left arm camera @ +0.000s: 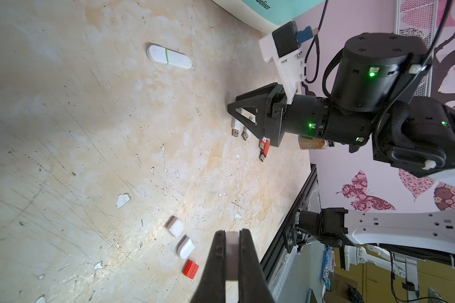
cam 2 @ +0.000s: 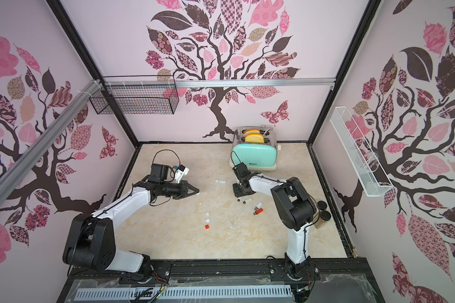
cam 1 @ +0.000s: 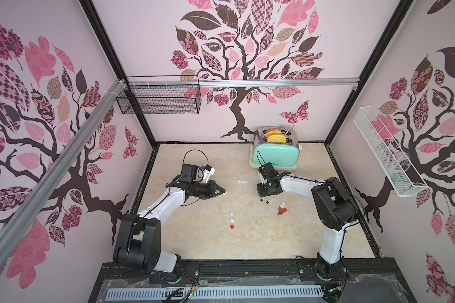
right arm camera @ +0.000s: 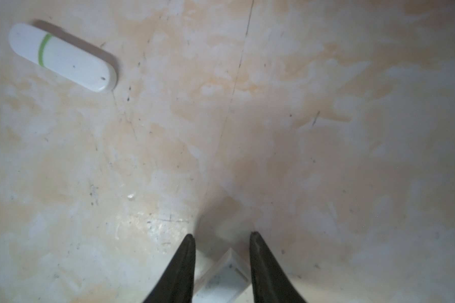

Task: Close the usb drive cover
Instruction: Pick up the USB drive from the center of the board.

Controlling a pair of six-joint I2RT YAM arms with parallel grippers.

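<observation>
My left gripper point(cam 1: 222, 191) hovers over the table's left half, shut on a small white cover point(left arm camera: 231, 251) that sits between its fingers. Pointing down at the table, my right gripper point(right arm camera: 222, 236) has its fingers closing on both sides of a white usb drive point(right arm camera: 221, 278). That drive lies flat, and its metal plug point(cam 1: 261, 200) sticks out toward the front. Just right of it lie a white uncapped drive point(cam 1: 271, 201), another white one point(cam 1: 282, 205) and a red one point(cam 1: 282, 210). Two loose white covers point(cam 1: 231, 214) point(cam 1: 232, 219) and a red cover point(cam 1: 232, 226) lie mid-table.
A capped white drive with a green band point(cam 1: 241, 181) lies between the two grippers. A mint toaster point(cam 1: 275, 153) with toast stands at the back, close behind my right wrist. Dark-lidded jars point(cam 2: 322, 213) stand at the right edge. A black wire basket point(cam 1: 159, 101) and a white shelf point(cam 1: 386, 154) hang on the walls.
</observation>
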